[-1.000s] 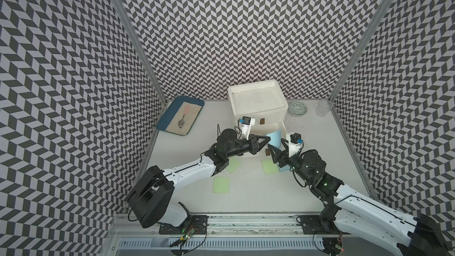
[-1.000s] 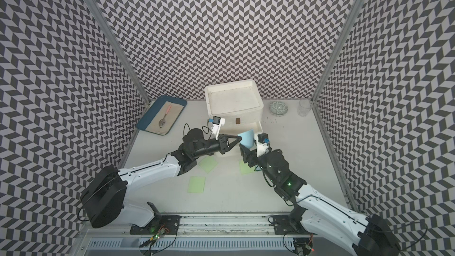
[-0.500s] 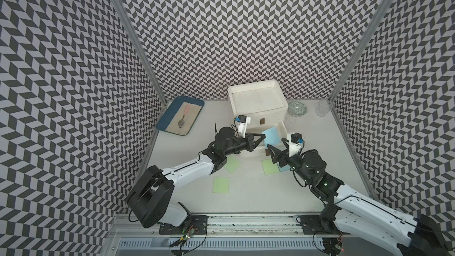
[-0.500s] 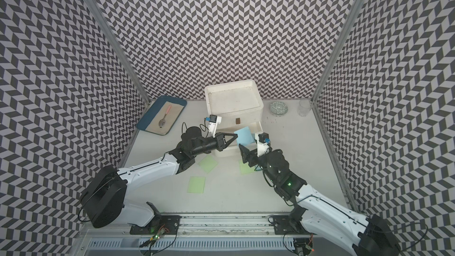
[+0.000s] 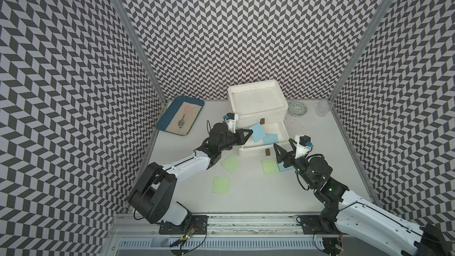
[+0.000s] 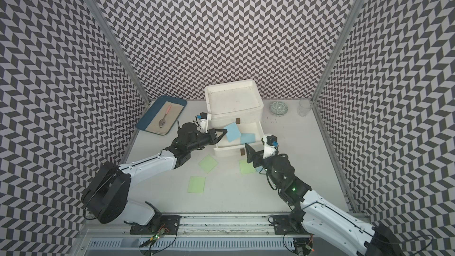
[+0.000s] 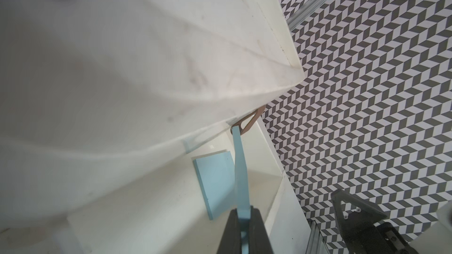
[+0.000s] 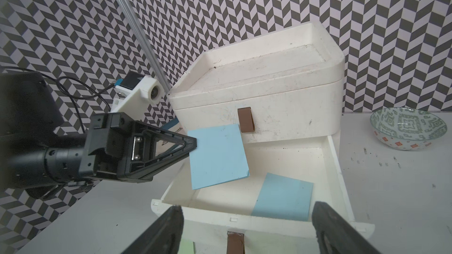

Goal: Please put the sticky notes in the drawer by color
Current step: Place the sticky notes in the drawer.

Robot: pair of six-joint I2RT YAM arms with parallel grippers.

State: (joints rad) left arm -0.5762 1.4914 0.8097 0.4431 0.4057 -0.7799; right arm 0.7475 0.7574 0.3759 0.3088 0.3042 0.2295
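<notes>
Honestly can't make out any readable text, label or number anywhere, not on the drawer unit (image 5: 256,99) or the patterned bowl (image 5: 298,108).

Blue notes (image 5: 257,132): three. Green notes (image 5: 231,164): three. One each: two-drawer chest (image 5: 261,119), tray (image 5: 167,116), spoon (image 5: 183,118), bowl (image 5: 298,109), glass (image 5: 325,107).

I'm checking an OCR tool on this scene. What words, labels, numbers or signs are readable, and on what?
No readable text anywhere. The blue sticky notes and green sticky notes are blank; the bowl shows only a pattern; the drawer unit bears no label.
</notes>
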